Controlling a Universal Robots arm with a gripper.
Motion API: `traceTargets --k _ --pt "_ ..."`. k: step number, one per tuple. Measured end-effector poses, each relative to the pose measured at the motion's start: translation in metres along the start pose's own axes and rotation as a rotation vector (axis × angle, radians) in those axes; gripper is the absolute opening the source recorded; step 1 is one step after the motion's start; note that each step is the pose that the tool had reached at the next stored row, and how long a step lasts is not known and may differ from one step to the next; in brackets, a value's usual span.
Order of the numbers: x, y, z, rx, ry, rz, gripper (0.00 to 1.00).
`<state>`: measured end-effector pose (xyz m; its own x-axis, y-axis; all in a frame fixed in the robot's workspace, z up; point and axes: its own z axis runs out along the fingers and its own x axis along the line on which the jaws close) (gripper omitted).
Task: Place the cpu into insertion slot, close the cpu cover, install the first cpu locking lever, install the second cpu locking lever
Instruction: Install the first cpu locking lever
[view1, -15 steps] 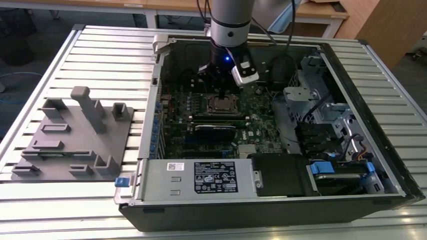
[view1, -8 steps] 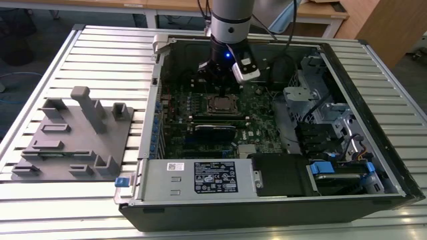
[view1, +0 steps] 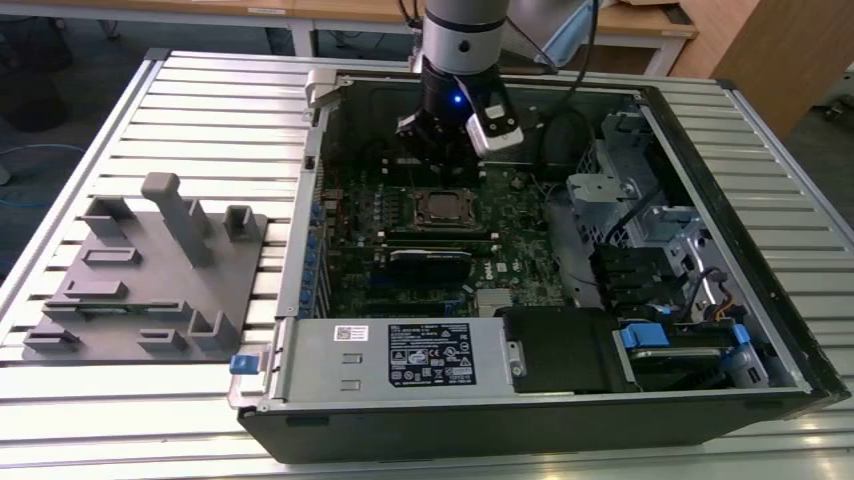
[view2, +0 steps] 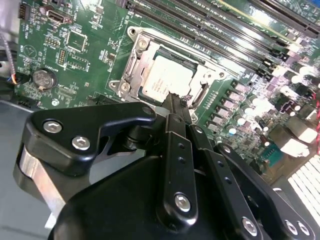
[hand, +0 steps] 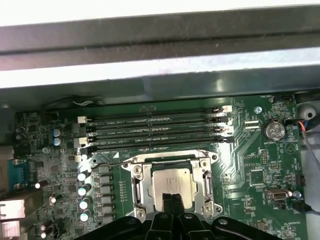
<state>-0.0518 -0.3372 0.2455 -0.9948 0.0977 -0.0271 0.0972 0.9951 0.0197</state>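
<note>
1. The cpu (hand: 172, 184) lies flat in the insertion slot (view2: 135, 40). The cpu cover (hand: 142, 185) looks to be folded down around it, framing its silvery top. So I judge the step in hand to be the locking levers.
2. The claw (view2: 176, 102) has its two fingertips together, with no gap between them in either wrist view. I cannot tell whether a thin lever wire is pinched there; the fingers hide that spot.
3. The claw's tips hover above the insertion slot, which has memory slots (hand: 155, 131) on both sides. They are in the air above the cpu and not on it. In the exterior view the claw hangs inside the open computer case (view1: 747, 250), over the far side of the insertion slot.
4. To do this step well, I think the closed tips should bear only on the lever. The lever should swing down and sideways until it catches under its hook on the insertion slot's rim.
5. The push should be slow and straight. A slip towards the insertion slot's middle would scrape the cpu, and a slip outward would strike the capacitors (hand: 84, 190) beside it on the motherboard (hand: 260, 170).
</note>
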Motion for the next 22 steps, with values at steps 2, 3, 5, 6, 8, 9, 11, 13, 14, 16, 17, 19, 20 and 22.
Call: traceTargets --k 2,3,5,6,8,9,11,13,14,16,17,19,20,22 --pt "-0.0001 0.0001 -0.0045 -0.0003 0.0000 0.000 0.10" --pt "-0.0002 0.0001 -0.0068 -0.0005 0.0000 0.000 0.10" --pt "-0.0003 0.0002 -0.0112 -0.0011 0.0000 0.000 0.10" --pt "-0.0004 0.0002 -0.0134 -0.0012 0.0001 0.000 0.10" --pt "-0.0005 0.0003 -0.0174 -0.0015 0.0001 0.000 0.10" --pt "-0.0005 0.0003 -0.0186 -0.0016 0.0001 0.000 0.10" --pt "-0.0005 0.0004 -0.0190 -0.0018 0.0001 0.000 0.10" --pt "-0.0005 0.0004 -0.0191 -0.0019 0.0000 0.000 0.10" --pt "-0.0005 0.0004 -0.0192 -0.0017 0.0001 0.000 0.10" --pt "-0.0005 0.0004 -0.0192 -0.0016 0.0001 0.000 0.10" --pt "-0.0005 0.0004 -0.0192 -0.0017 0.0001 0.000 0.10" --pt "0.0008 0.0002 -0.0193 -0.0015 0.0002 0.000 0.10" --pt "0.0020 0.0001 -0.0193 -0.0015 0.0002 0.000 0.10" --pt "0.0054 -0.0002 -0.0193 -0.0016 0.0001 0.000 0.10"
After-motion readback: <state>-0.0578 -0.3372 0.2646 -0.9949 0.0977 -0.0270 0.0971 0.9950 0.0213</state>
